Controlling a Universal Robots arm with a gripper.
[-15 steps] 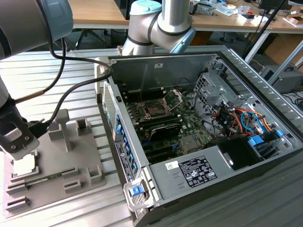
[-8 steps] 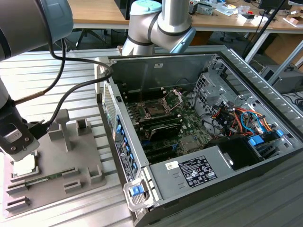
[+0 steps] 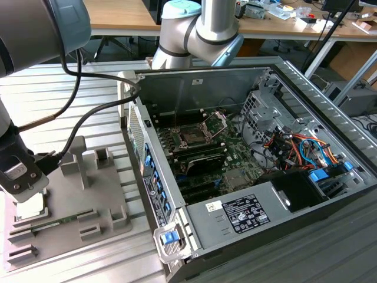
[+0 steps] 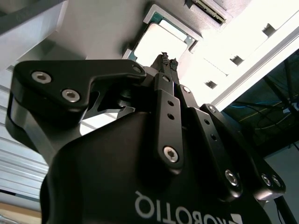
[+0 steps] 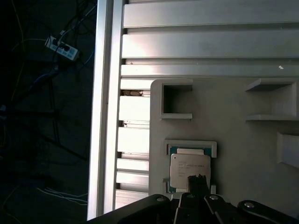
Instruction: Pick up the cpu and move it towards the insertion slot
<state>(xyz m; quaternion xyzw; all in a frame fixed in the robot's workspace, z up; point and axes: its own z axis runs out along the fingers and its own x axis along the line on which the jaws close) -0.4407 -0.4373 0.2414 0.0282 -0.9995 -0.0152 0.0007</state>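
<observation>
The end effector (image 5: pixel 198 178), pinched narrow, hangs directly above the cpu (image 5: pixel 184 167), which lies flat in its tray recess (image 5: pixel 214 148); it is possibly not yet touching.

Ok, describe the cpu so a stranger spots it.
Find the grey tray at the exterior view's left, beside the open computer case. The cpu sits in its recess beneath the fingers: flat, square, silvery, unlike the long green memory stick.

cpu (image 5: pixel 189 169) in tray (image 5: pixel 233 107) — tool (image 5: pixel 198 179) above.

One cpu (image 5: pixel 189 169), one memory stick (image 3: pixel 50 224) (sharing one tray (image 3: pixel 107 190)), one insertion slot (image 3: pixel 194 135).
</observation>
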